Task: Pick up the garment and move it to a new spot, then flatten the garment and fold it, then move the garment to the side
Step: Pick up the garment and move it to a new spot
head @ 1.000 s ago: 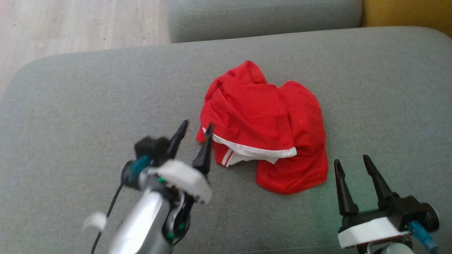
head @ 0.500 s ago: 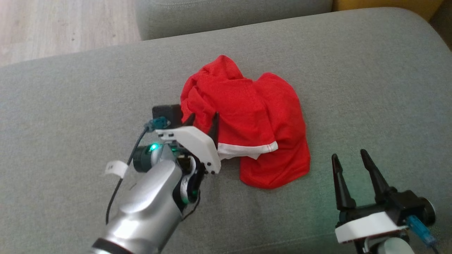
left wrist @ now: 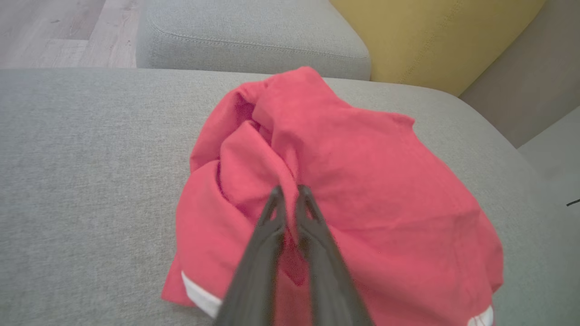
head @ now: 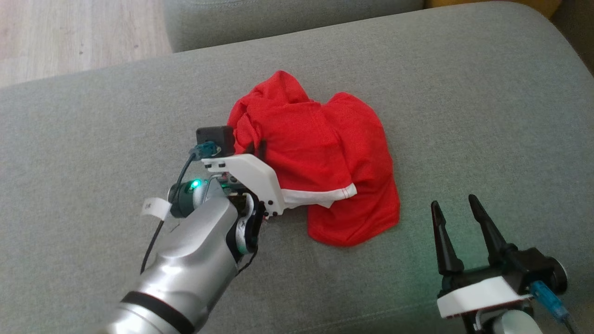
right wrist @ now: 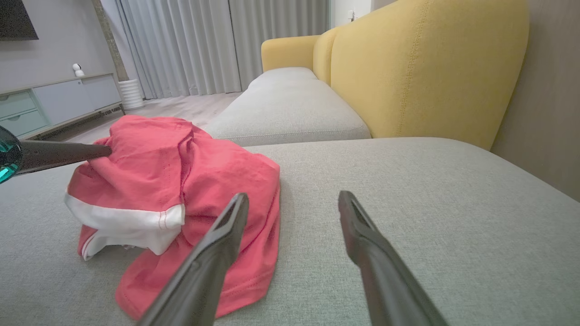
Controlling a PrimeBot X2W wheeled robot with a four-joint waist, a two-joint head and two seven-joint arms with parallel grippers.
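Note:
A crumpled red garment (head: pixel 325 153) with a white hem band lies in the middle of the grey sofa cushion (head: pixel 464 93). My left gripper (head: pixel 255 147) reaches into its left side. In the left wrist view the two dark fingers of the left gripper (left wrist: pixel 290 194) are pinched together on a raised fold of the garment (left wrist: pixel 362 181). My right gripper (head: pixel 454 202) stands open over bare cushion, to the right of and nearer than the cloth. In the right wrist view the right gripper (right wrist: pixel 293 198) has nothing between its fingers, and the garment (right wrist: pixel 217 172) lies to its left.
A second grey cushion (head: pixel 278 18) adjoins the far edge, with wood floor (head: pixel 69 32) at the far left. A yellow backrest (right wrist: pixel 430 68) rises along the right side. The cushion's rounded edges drop away at the left and right.
My left gripper moved forward onto the garment's left side and its fingers closed on a fold. The head camera shifted. The right gripper stayed open in place.

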